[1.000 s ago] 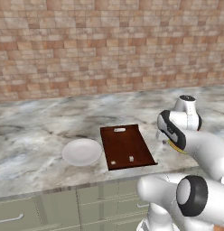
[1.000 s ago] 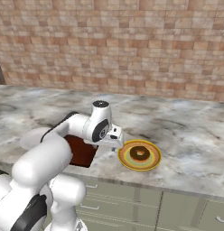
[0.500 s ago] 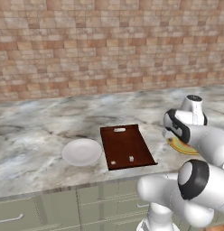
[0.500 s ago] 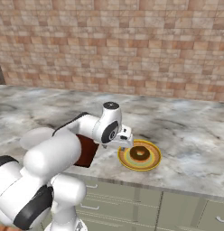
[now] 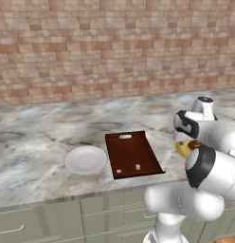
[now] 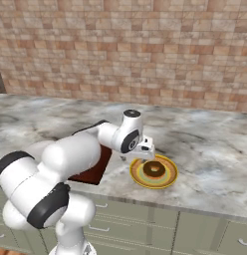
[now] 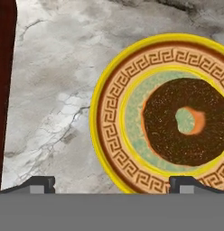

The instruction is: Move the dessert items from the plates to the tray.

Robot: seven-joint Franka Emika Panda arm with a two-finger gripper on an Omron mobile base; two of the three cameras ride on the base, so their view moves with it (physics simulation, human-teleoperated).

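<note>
Now the end effector [image 7: 112,182], fingers spread wide and holding nothing, hangs over the marble tabletop [image 6: 210,149] at the near-left rim of the yellow-rimmed plate [image 7: 114,113]. On that plate's green centre sits the doughnut [image 7: 186,121]. Farther left lies the tray [image 5: 132,154], two small white cubes [image 5: 137,166] on it, with the white plate [image 5: 85,159] just beside it.

My end effector [image 7: 111,182] hangs spread wide above bare desk [image 7: 55,81] and the rimmed plate's [image 7: 114,97] left edge. The doughnut [image 7: 184,122] sits at three o'clock, nothing over it. The tray [image 7: 5,67] borders at nine o'clock. In the left base view, only two morsels lie on the tray.
</note>
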